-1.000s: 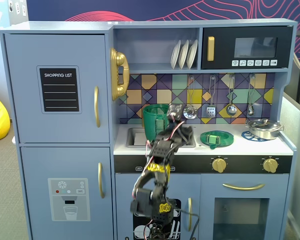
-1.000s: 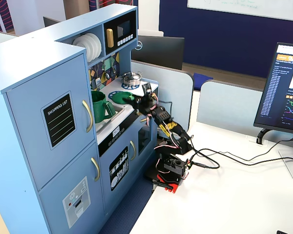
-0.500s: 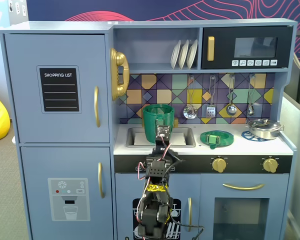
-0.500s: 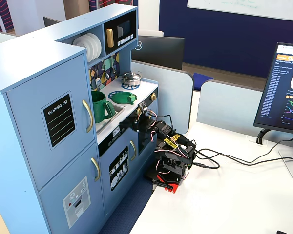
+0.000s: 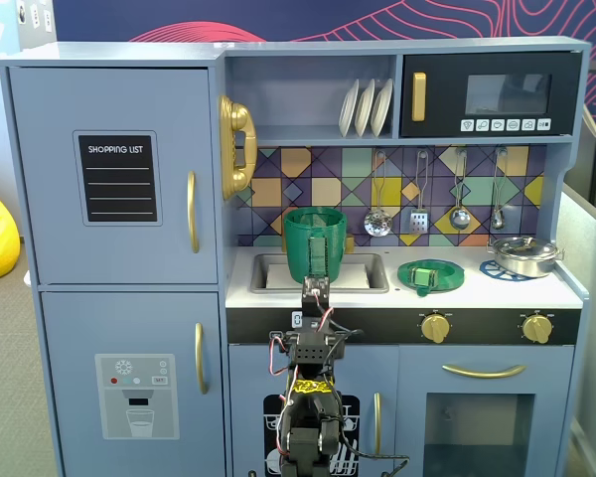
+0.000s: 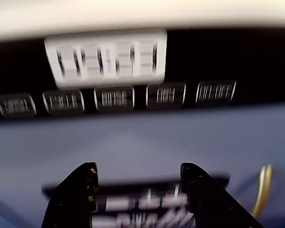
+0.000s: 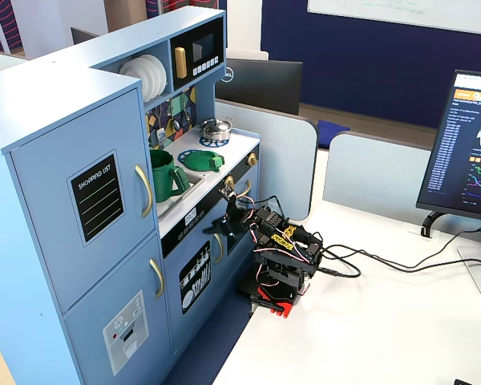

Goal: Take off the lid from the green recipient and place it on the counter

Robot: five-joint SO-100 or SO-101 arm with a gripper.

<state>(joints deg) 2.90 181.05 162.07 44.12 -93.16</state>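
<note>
Lid (image 5: 430,274) off, flat on counter (image 5: 477,291), right of sink in a fixed view. Green recipient (image 5: 315,243) upright in sink, open-topped. End effector (image 6: 138,190) fingers apart, empty, near counter front edge, below recipient.

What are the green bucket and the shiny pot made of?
The green bucket looks like plastic: one solid dark green with a dull sheen and a ribbed, moulded strap down its front. The shiny pot looks like polished metal, silver with bright reflections, though it might be silver-coated plastic.
</note>
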